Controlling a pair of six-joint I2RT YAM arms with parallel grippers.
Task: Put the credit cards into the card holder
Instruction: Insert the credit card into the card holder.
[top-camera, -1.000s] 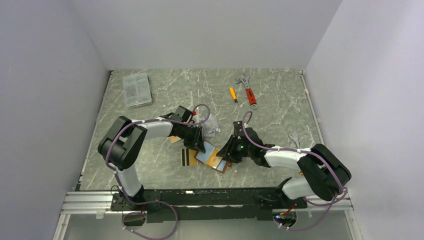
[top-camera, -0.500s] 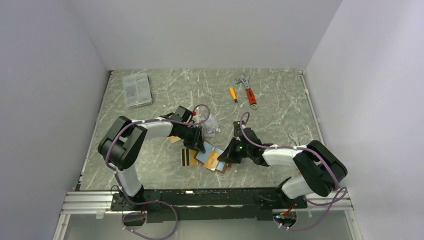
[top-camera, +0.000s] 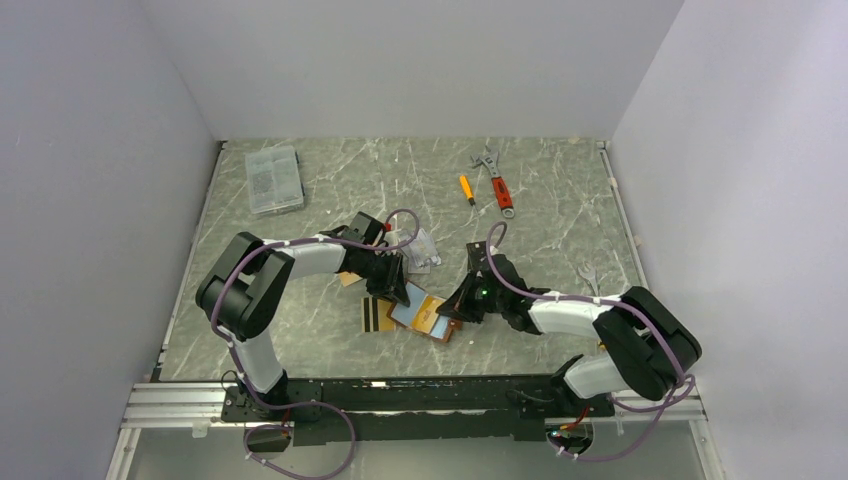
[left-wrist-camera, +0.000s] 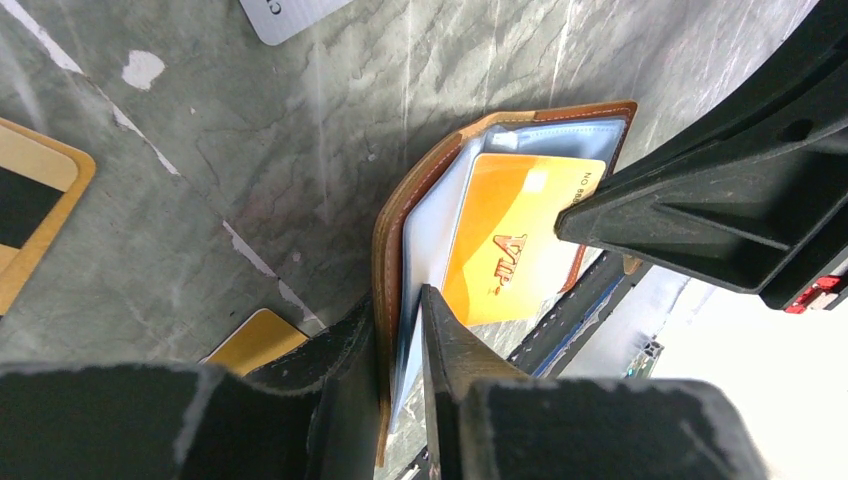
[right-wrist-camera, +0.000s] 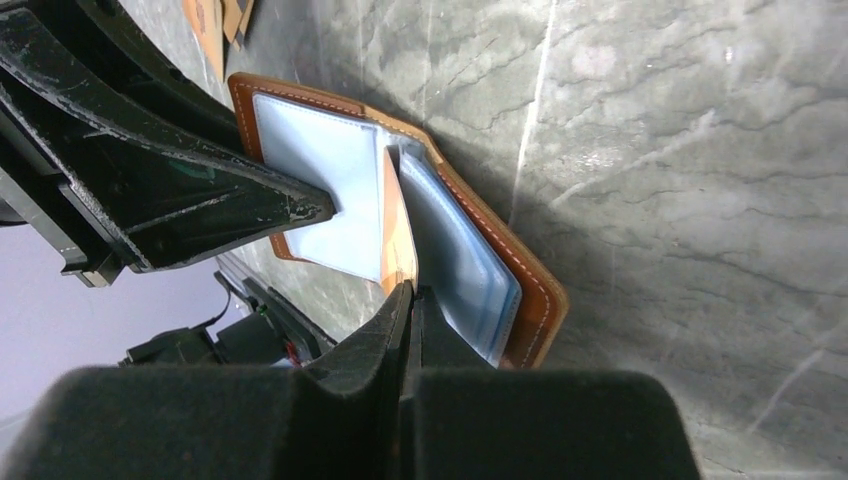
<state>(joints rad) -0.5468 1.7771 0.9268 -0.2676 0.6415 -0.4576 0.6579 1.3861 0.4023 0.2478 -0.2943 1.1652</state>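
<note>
The tan card holder (top-camera: 432, 318) lies open between both grippers, its clear sleeves (right-wrist-camera: 320, 190) showing. My left gripper (left-wrist-camera: 400, 322) is shut on the holder's leather cover (left-wrist-camera: 385, 250) and the sleeve next to it. An orange credit card (left-wrist-camera: 510, 240) marked VIP stands at the sleeves, seen edge-on (right-wrist-camera: 398, 225) in the right wrist view. My right gripper (right-wrist-camera: 410, 292) is shut on this card's near edge. A gold card with black stripes (top-camera: 375, 314) lies left of the holder. Silver-grey cards (top-camera: 426, 248) lie behind it, and another orange card (top-camera: 348, 280) peeks out under the left arm.
At the back left stands a clear plastic box (top-camera: 273, 178). A red-handled wrench (top-camera: 498, 186) and a small orange screwdriver (top-camera: 466, 188) lie at the back right. A metal spanner (top-camera: 588, 274) rests near the right arm.
My right gripper has closed on the orange card and shifted slightly. The left gripper has kept its hold and place.
</note>
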